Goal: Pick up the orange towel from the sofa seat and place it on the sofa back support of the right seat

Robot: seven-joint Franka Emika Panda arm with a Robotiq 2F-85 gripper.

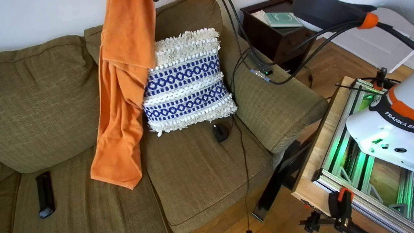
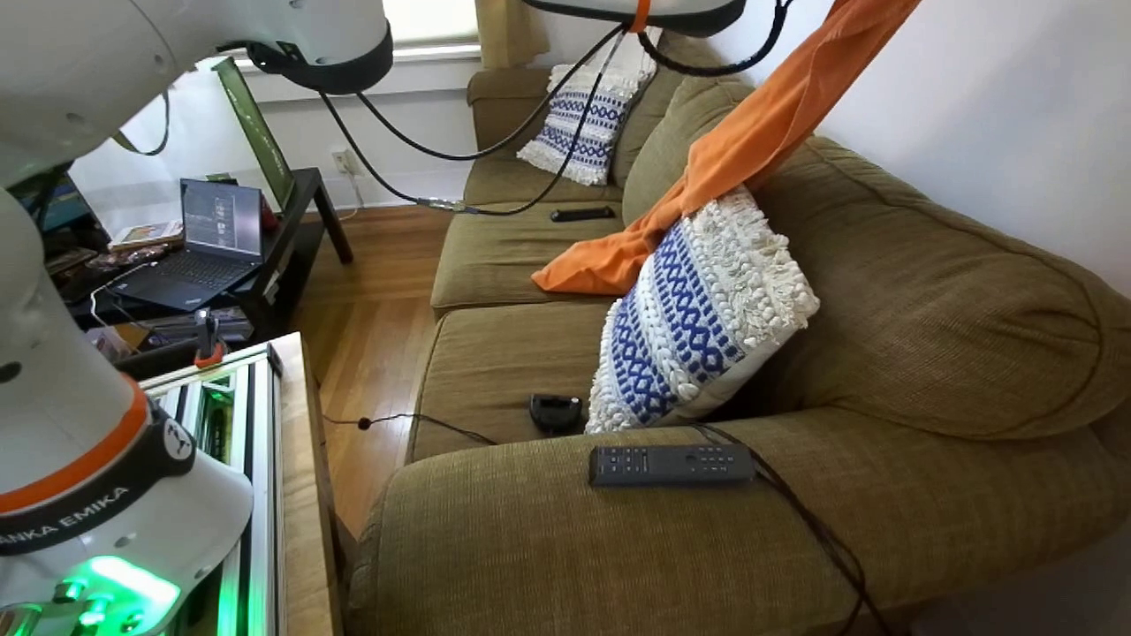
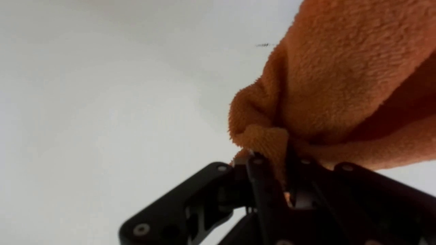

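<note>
The orange towel (image 1: 124,81) hangs in a long strip in front of the sofa back, left of the patterned pillow. Its lower end reaches down to the middle seat (image 1: 74,200); it also shows slanting up beyond the pillow in an exterior view (image 2: 751,141). Its top runs out of both exterior views. In the wrist view my gripper (image 3: 273,166) is shut on a bunched part of the towel (image 3: 347,78), with pale wall behind. The gripper is almost wholly out of the exterior views. The right seat's back support (image 1: 189,19) also shows in an exterior view (image 2: 954,291).
A blue and white fringed pillow (image 1: 187,81) leans on the right seat's back. A black device (image 1: 220,132) with a cable lies on that seat. A remote (image 2: 671,465) lies on the armrest (image 2: 530,548), another dark one (image 1: 45,194) on the middle seat. Cables (image 1: 284,81) hang from the arm.
</note>
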